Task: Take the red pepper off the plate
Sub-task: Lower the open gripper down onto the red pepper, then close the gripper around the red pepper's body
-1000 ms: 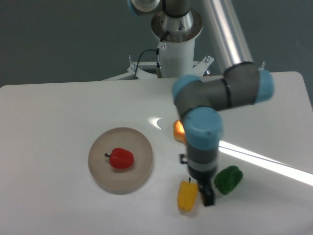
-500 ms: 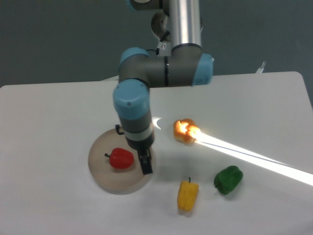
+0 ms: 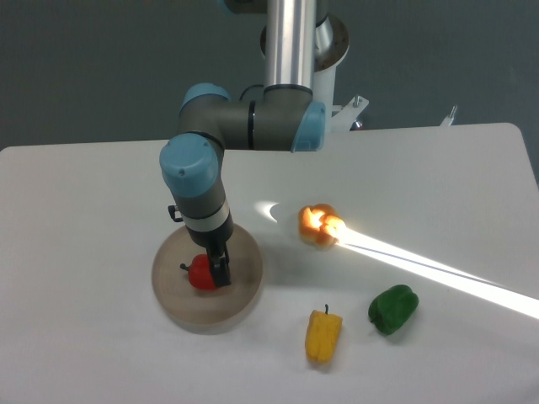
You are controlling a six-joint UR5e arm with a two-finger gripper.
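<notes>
1. The red pepper (image 3: 200, 273) lies on the plate (image 3: 181, 307), slightly left of the plate's centre, with its short dark stem pointing left.
2. The plate rests flat on the white worktop (image 3: 84, 210), in the left half of the view.
3. The gripper (image 3: 217, 271) is directly over the plate, pointing down, with the arm's wrist above it.
4. One dark finger is visible in front of the right side of the red pepper and covers part of it. The second finger cannot be made out.
5. Finger state: it cannot be determined whether the fingers are spread, closed, or gripping the red pepper. Contact between the visible finger and the pepper cannot be confirmed.
6. An orange pepper (image 3: 318, 225) lies on the worktop to the right of the plate, in a bright band of light.
7. A yellow pepper (image 3: 323, 336) lies near the front edge, right of the plate.
8. A green pepper (image 3: 392, 309) lies just right of the yellow pepper, apart from it.
</notes>
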